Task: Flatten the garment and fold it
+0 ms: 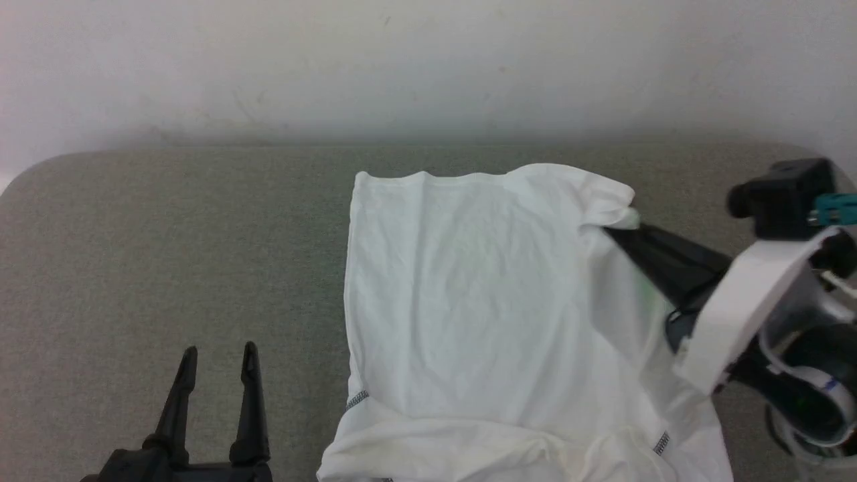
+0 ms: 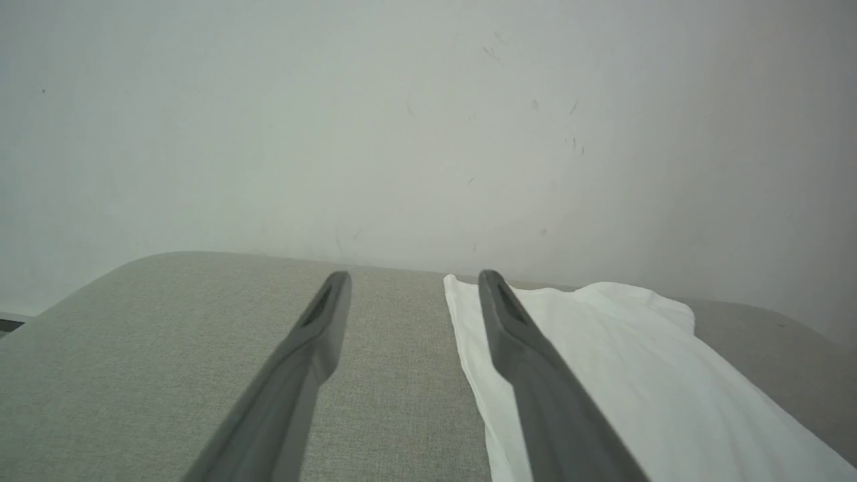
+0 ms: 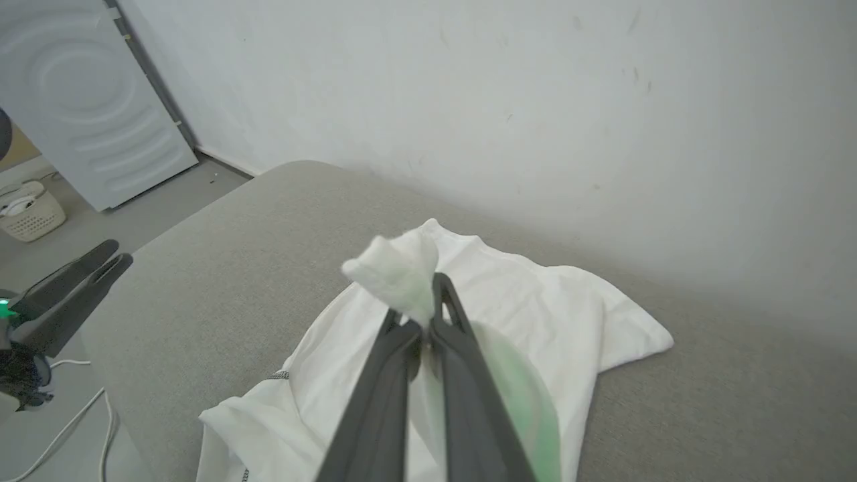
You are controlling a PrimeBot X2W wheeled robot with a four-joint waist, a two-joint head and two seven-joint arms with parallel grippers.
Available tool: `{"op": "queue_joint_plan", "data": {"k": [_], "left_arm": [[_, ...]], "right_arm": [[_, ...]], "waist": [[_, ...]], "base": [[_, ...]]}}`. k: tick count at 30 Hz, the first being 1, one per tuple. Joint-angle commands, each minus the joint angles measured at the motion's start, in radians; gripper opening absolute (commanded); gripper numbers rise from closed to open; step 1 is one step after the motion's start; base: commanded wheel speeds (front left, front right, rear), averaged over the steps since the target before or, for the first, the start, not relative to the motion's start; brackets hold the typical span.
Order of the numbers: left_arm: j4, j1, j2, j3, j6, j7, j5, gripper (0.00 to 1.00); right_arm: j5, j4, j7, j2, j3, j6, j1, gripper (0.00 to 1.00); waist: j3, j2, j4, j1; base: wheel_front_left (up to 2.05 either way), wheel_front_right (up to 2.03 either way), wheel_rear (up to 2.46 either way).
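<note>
R gripper [image 3: 422, 309]: the two long dark fingers are pressed together on a pinch of the garment [image 3: 522, 301]. A small crumpled wad of white cloth pokes out past the tips. In the head view R gripper [image 1: 612, 233] comes in from the right and bites a part of the garment [image 1: 482, 301] that is lifted up above the rest. There is a faint green tint on the cloth beside the fingers.

L gripper [image 1: 221, 349]: fingers spread wide, nothing between them. It hovers over bare surface to the left of the garment, apart from it. In the wrist view L gripper [image 2: 415, 278] has matte grey tapered fingers, with the garment [image 2: 602, 348] edge just inside the right finger.

Garment: thin white knit, mostly flat, w/ shallow lengthwise creases. The left edge runs straight and the far hem sits close to the wall [image 1: 402, 67]. The near end is bunched into thicker rolls. Short bits of dark grey zigzag stitching [image 1: 357, 399] show at the near-left and near-right.

Surface: grey woven pad [image 1: 167, 254], coarse weave, rounded corners, butted against the wall. The wall is pale and matte w/ a few scuffs.

Further out in the R wrist view: white ribbed panel [image 3: 87, 100], pale slotted basket [image 3: 30, 217] on the floor, and a light cable [image 3: 67, 428] looping beside the pad.
</note>
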Motion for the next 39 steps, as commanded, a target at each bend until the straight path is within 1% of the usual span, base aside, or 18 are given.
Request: {"op": "queue_joint_plan", "data": {"k": [1,4,8,12,16,20,24,25,28,29,30,31,32,36,38,39], "left_arm": [[-0.003,0.002,0.004,-0.002,0.008,0.001,-0.01,1.0],[-0.002,-0.002,0.004,-0.003,0.008,-0.001,-0.015,1.0],[0.007,-0.013,0.003,-0.007,0.005,-0.007,-0.023,1.0],[0.019,-0.031,-0.002,-0.017,0.002,-0.013,-0.029,1.0],[0.036,-0.052,-0.009,-0.031,-0.002,-0.021,-0.036,1.0],[0.06,-0.07,-0.014,-0.043,-0.005,-0.028,-0.042,1.0],[0.08,-0.082,-0.017,-0.047,-0.006,-0.035,-0.046,1.0],[0.08,-0.082,-0.017,-0.047,-0.006,-0.035,-0.046,1.0],[0.093,-0.088,-0.018,-0.053,-0.007,-0.038,-0.046,1.0],[0.101,-0.093,-0.019,-0.057,-0.007,-0.04,-0.048,1.0],[0.104,-0.094,-0.019,-0.058,-0.008,-0.04,-0.048,1.0],[0.107,-0.094,-0.019,-0.059,-0.008,-0.041,-0.049,1.0],[0.11,-0.095,-0.018,-0.06,-0.008,-0.041,-0.05,1.0],[0.114,-0.097,-0.014,-0.061,-0.008,-0.041,-0.049,1.0],[0.11,-0.097,-0.008,-0.061,-0.006,-0.04,-0.047,1.0],[0.11,-0.097,-0.008,-0.061,-0.006,-0.04,-0.047,1.0]], "right_arm": [[0.005,-0.013,0.004,0.022,0.068,-0.001,-0.029,0.0],[0.005,-0.001,-0.006,0.052,0.19,-0.001,-0.063,0.0],[0.001,0.062,-0.032,0.092,0.359,-0.001,-0.105,0.0],[0.002,0.168,-0.06,0.11,0.523,-0.001,-0.13,0.0],[-0.009,0.301,-0.104,0.11,0.647,-0.001,-0.157,0.0],[-0.015,0.451,-0.187,0.128,0.743,-0.001,-0.177,0.0],[-0.031,0.623,-0.301,0.174,0.8,-0.001,-0.202,0.0],[-0.031,0.623,-0.301,0.174,0.8,-0.001,-0.202,0.0],[-0.038,0.743,-0.382,0.214,0.834,-0.001,-0.22,0.0],[-0.029,0.812,-0.423,0.237,0.853,-0.001,-0.228,0.05],[-0.025,0.84,-0.441,0.247,0.863,-0.001,-0.234,0.23],[-0.022,0.864,-0.458,0.254,0.873,-0.001,-0.241,0.49],[-0.011,0.882,-0.474,0.261,0.878,-0.001,-0.245,1.0],[0.031,0.895,-0.512,0.271,0.879,-0.001,-0.27,1.0],[0.071,0.87,-0.554,0.254,0.828,-0.001,-0.294,1.0],[0.071,0.87,-0.554,0.254,0.828,-0.001,-0.294,1.0]], "waist": [[0.005,0.0,0.023,-0.0001],[0.016,0.0,0.04,-0.0001],[0.034,0.0,0.065,-0.0001],[0.054,0.0,0.092,-0.0001],[0.076,0.0,0.122,-0.0001],[0.089,0.0,0.147,-0.0001],[0.091,0.0,0.16,-0.0001],[0.091,0.0,0.16,-0.0001],[0.088,0.0,0.166,-0.0001],[0.085,0.0,0.166,-0.0001],[0.082,0.0,0.165,-0.0001],[0.079,0.0,0.162,-0.0001],[0.076,0.0,0.16,-0.0001],[0.068,0.0,0.15,-0.0001],[0.063,0.0,0.135,-0.0001],[0.063,0.0,0.135,-0.0001]], "base": [[0.0,0.0,0.0],[0.0,0.0,0.0],[0.0,0.0,0.0],[0.0,0.0,0.0],[0.0,0.0,0.0],[0.0,0.0,0.0],[0.0,0.0,0.0],[0.0,0.0,0.0],[0.0,0.0,0.0],[0.0,0.0,0.0],[0.0,0.0,0.0],[0.0,0.0,0.0],[0.0,0.0,0.0],[0.0,0.0,0.0],[0.0,0.0,0.0],[0.0,0.0,0.0]]}}
